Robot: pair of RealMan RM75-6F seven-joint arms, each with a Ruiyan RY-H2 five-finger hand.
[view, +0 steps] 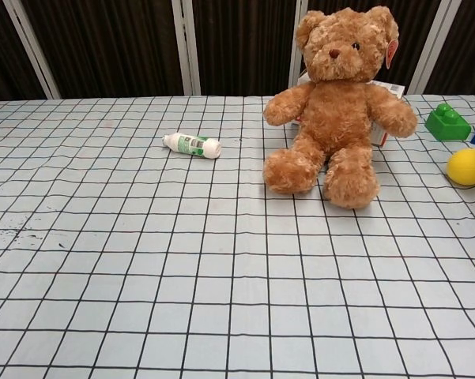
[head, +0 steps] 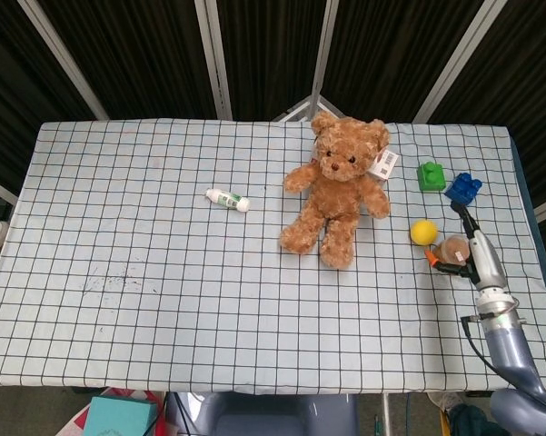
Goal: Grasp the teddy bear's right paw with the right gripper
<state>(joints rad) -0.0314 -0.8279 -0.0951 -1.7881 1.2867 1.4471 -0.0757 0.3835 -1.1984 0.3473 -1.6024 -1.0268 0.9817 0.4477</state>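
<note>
Light: bright and even on the tabletop (head: 163, 272), coming from above.
Shadows: soft and short, close under the teddy bear (view: 336, 110) and the bottle (view: 192, 145).
Background: dark curtains, little detail.
Glare: none visible on the checked cloth.
Focus: both views sharp; no motion blur.
Distortion: chest view grid lines splay toward the lower edge.
</note>
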